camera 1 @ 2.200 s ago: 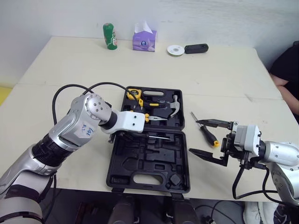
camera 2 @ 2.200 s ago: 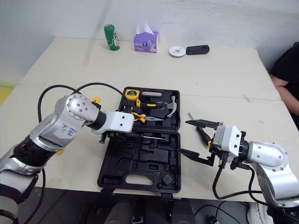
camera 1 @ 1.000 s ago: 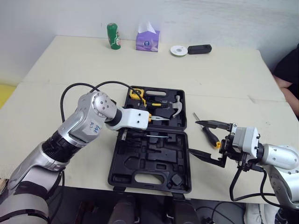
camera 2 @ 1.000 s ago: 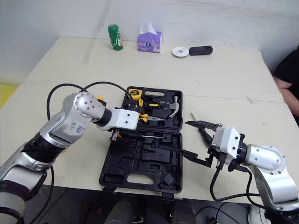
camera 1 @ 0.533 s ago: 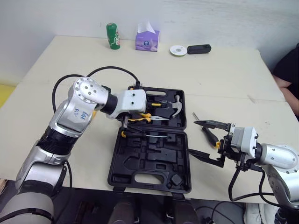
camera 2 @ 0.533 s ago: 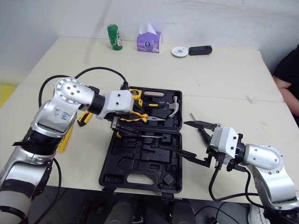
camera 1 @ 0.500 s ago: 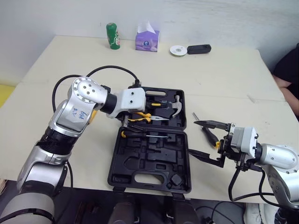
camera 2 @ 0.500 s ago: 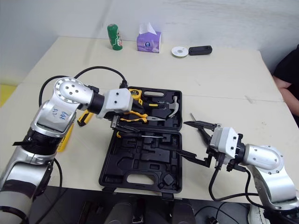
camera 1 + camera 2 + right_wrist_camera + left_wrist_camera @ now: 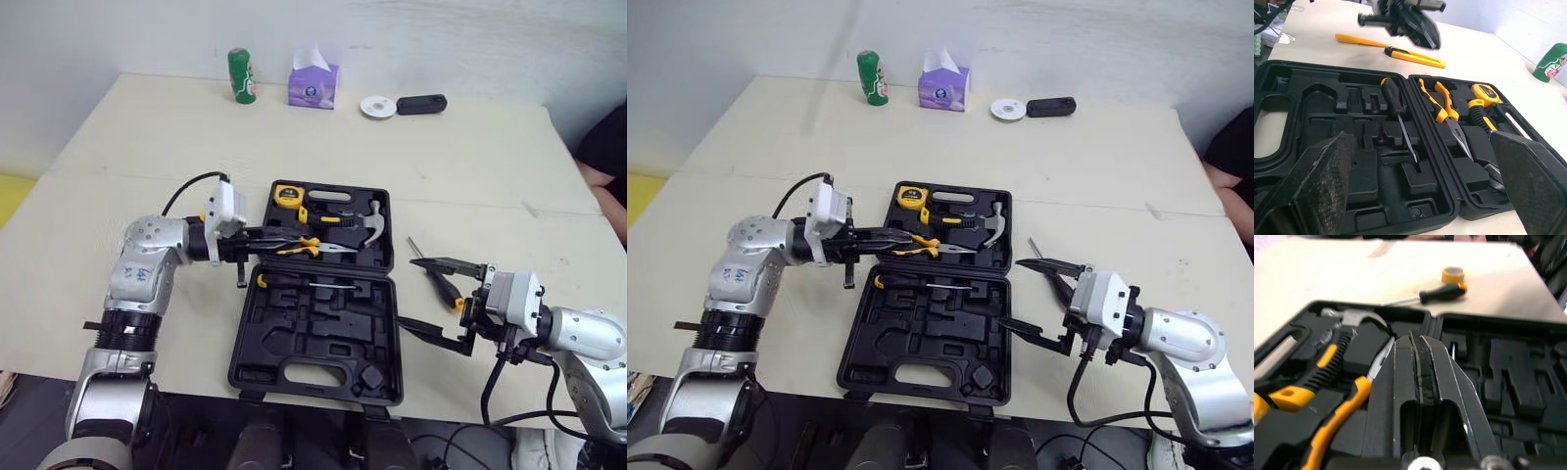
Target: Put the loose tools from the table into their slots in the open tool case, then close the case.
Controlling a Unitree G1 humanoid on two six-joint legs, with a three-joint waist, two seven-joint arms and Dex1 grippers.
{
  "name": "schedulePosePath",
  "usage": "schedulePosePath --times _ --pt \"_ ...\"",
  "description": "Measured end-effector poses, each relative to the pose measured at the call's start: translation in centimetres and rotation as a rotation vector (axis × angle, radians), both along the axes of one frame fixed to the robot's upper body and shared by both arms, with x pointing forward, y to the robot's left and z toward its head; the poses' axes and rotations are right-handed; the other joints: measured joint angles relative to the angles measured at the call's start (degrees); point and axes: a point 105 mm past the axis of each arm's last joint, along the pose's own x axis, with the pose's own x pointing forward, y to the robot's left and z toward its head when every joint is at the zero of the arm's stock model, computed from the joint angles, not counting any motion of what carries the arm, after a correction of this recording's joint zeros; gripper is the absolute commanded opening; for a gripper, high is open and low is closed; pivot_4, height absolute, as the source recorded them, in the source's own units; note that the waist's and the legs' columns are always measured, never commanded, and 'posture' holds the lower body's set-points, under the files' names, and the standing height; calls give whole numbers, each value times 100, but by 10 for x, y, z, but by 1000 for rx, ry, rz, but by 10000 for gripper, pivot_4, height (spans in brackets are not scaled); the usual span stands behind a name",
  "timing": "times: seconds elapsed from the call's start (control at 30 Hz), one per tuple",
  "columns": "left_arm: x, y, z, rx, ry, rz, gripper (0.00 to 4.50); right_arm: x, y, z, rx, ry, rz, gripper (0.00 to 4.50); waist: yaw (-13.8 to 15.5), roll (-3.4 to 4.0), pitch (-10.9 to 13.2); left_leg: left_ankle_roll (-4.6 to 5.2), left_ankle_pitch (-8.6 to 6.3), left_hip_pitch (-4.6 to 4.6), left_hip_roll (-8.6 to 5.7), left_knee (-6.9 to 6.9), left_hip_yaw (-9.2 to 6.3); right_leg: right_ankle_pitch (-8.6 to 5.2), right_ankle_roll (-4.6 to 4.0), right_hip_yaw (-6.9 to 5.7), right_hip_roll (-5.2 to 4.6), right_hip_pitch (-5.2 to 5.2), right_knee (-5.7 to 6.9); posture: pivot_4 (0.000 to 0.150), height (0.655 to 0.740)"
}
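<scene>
Black tool case (image 9: 318,343) lies open holding one pliers (image 9: 304,247), one hammer (image 9: 367,223), one tape measure (image 9: 286,194) and one cased screwdriver (image 9: 313,285). One loose screwdriver (image 9: 438,284) lies right of it, one yellow knife (image 9: 1400,52) left. Left gripper (image 9: 1415,340) is pinched closed and empty over the case's pliers; right gripper (image 9: 407,291) is spread wide and empty, right of the case.

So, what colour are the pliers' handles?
The pliers have yellow handles, clearest in the right wrist view.

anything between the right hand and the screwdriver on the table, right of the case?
Nothing visible. The right hand is open, and in the head view the screwdriver lies on the table between its spread fingers, with the upper finger crossing over its shaft.
</scene>
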Motion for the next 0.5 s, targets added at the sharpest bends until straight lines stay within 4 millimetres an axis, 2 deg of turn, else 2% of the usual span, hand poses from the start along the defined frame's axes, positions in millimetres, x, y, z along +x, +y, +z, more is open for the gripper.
schedulePosePath --times 0.17,0.5 --pt "-3 -8 -24 91 41 -18 337 1 -3 -3 1 10 -7 45000 -6 0 0 0 0 0 1 0 0 0 0 0 -1 0 1 1500 7400" --pt "-6 -17 -48 196 66 -26 337 1 -3 -3 0 10 -5 45000 -8 0 0 -1 0 0 2 0 -3 0 0 0 -5 0 0 1500 7400"
